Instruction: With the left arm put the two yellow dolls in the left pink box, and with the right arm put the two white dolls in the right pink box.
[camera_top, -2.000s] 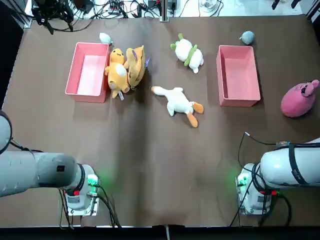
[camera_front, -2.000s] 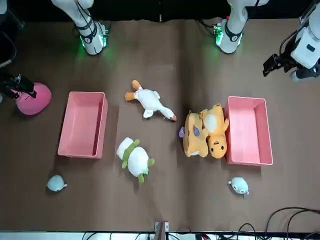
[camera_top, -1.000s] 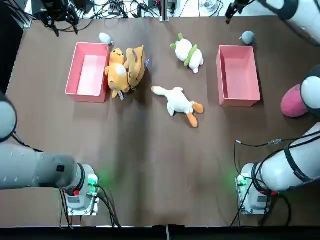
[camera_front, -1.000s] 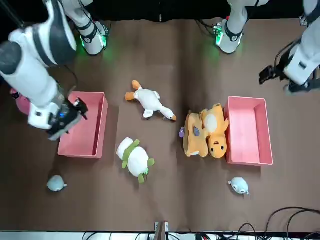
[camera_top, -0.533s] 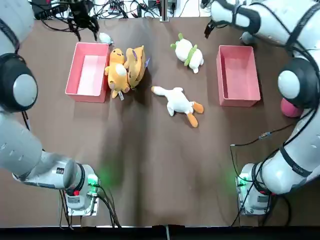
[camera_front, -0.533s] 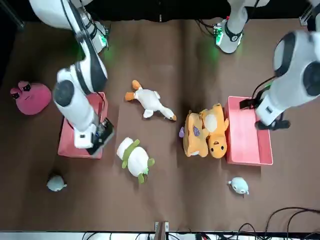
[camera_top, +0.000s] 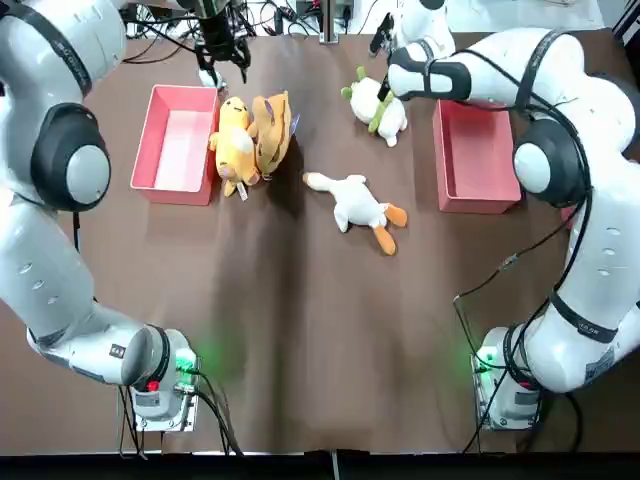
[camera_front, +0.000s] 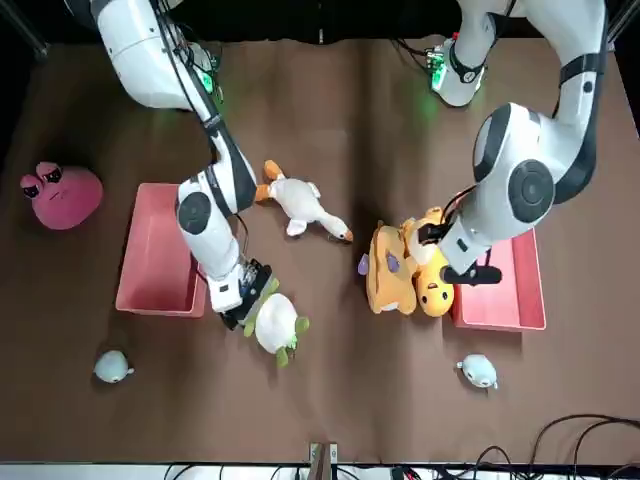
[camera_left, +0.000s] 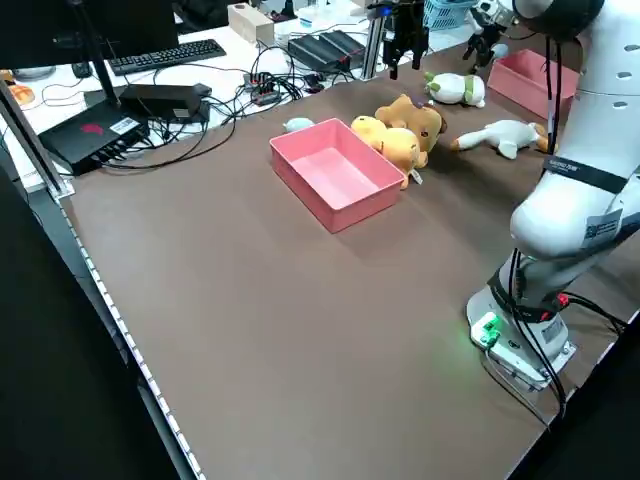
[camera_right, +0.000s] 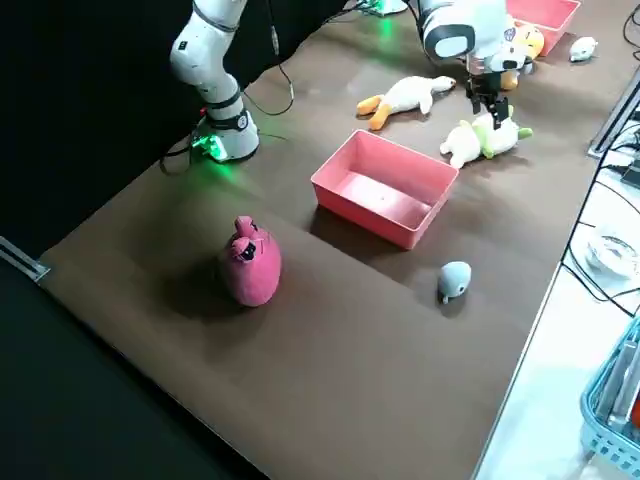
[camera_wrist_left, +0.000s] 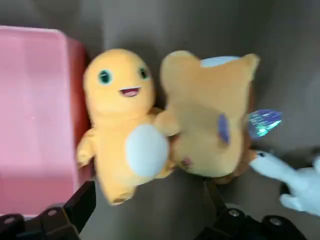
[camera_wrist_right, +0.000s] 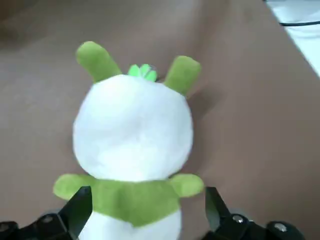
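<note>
Two yellow dolls (camera_top: 234, 140) (camera_wrist_left: 121, 135) lie side by side against the left pink box (camera_top: 180, 150). My left gripper (camera_front: 457, 264) (camera_wrist_left: 150, 220) hovers above them, open, with its fingers (camera_wrist_left: 80, 207) spread wide and holding nothing. A white doll with green ears (camera_top: 378, 105) (camera_wrist_right: 132, 135) lies left of the right pink box (camera_top: 480, 160). My right gripper (camera_front: 243, 298) (camera_wrist_right: 145, 220) hangs just over it, open and holding nothing. A white goose doll (camera_top: 355, 205) lies mid-table. Both boxes are empty.
A pink round plush (camera_front: 62, 195) sits beyond the right box on the robot's right. Two small grey-blue toys (camera_front: 112, 367) (camera_front: 478, 371) lie near the far edge. Cables and gear crowd the desk past the far edge (camera_left: 170, 100).
Both arms have swung from the table's sides to the far half, the left over the yellow dolls, the right over the green-eared white doll. No doll has moved.
</note>
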